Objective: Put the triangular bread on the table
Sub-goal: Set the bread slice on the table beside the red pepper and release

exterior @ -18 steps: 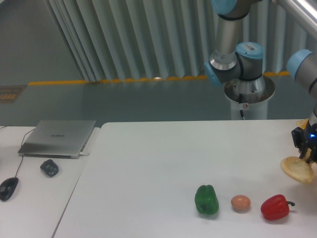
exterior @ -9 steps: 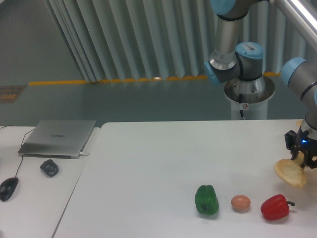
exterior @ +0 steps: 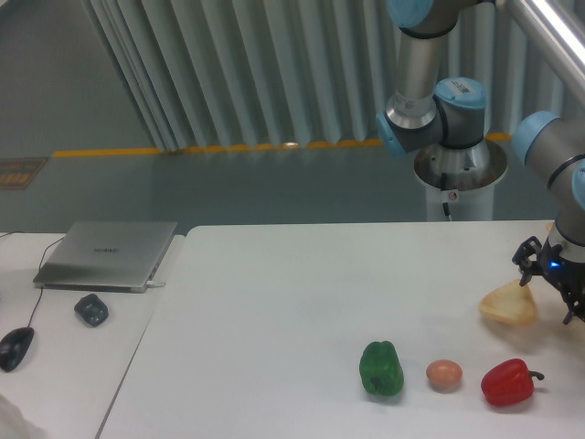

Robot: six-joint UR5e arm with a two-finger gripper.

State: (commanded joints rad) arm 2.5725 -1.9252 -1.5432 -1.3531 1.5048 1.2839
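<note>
Since a second ago the triangular bread has travelled from the far right edge inward toward 9 o'clock and dropped lower, and it has turned so that its wedge shape now shows with a point toward the gripper. At this moment the bread sits low over or on the white table near its right side; whether it fully rests on the surface cannot be told. Its upper right corner meets the dark gripper, which stands at about 2 o'clock from the bread with a small blue light showing on it. The fingers look spread apart, and they have let go of the bread, though its tip still lies right at them. From the bread, a red pepper lies at 6 o'clock, near the front edge; a brownish egg lies at about 7 o'clock, and a green pepper lies beyond the egg at 8 o'clock. On the adjoining desk at far left are a closed silver laptop, a small dark object and a black mouse.
</note>
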